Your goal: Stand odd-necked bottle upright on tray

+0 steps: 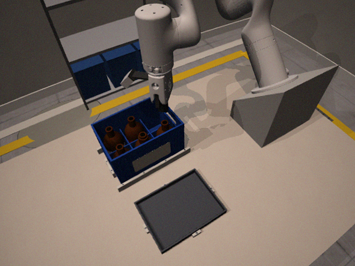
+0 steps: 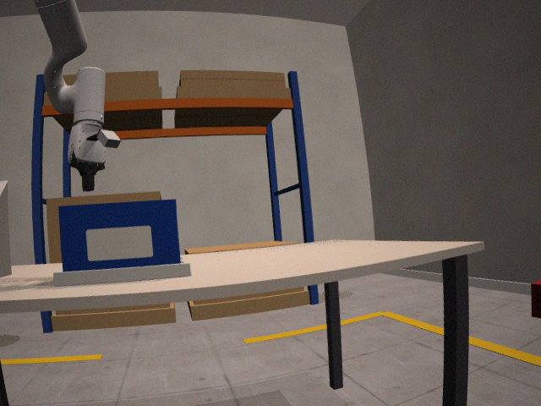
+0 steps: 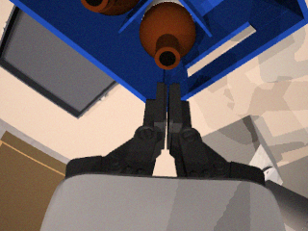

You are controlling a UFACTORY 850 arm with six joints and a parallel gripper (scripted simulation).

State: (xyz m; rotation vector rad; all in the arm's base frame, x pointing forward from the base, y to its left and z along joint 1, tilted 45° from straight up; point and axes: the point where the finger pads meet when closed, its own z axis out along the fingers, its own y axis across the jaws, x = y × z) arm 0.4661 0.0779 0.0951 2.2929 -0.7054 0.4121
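Observation:
A blue crate [image 1: 134, 141] stands on the table and holds several brown bottles upright in its cells. The bottle nearest the arm [image 1: 164, 126] is in the front right cell; it also shows in the wrist view [image 3: 167, 33]. My gripper [image 1: 162, 107] hangs above the crate's front right cell, clear of the bottle mouths. Its fingers are pressed together with nothing between them, as the wrist view [image 3: 167, 111] shows. In the side view the gripper [image 2: 87, 183] is a little above the crate [image 2: 118, 234]. The dark tray [image 1: 180, 209] lies empty in front of the crate.
The arm's grey base block [image 1: 282, 103] stands at the right of the table. A shelf rack with blue bins [image 1: 105, 67] is behind the crate. The crate sits on a pale base rail [image 1: 155, 169].

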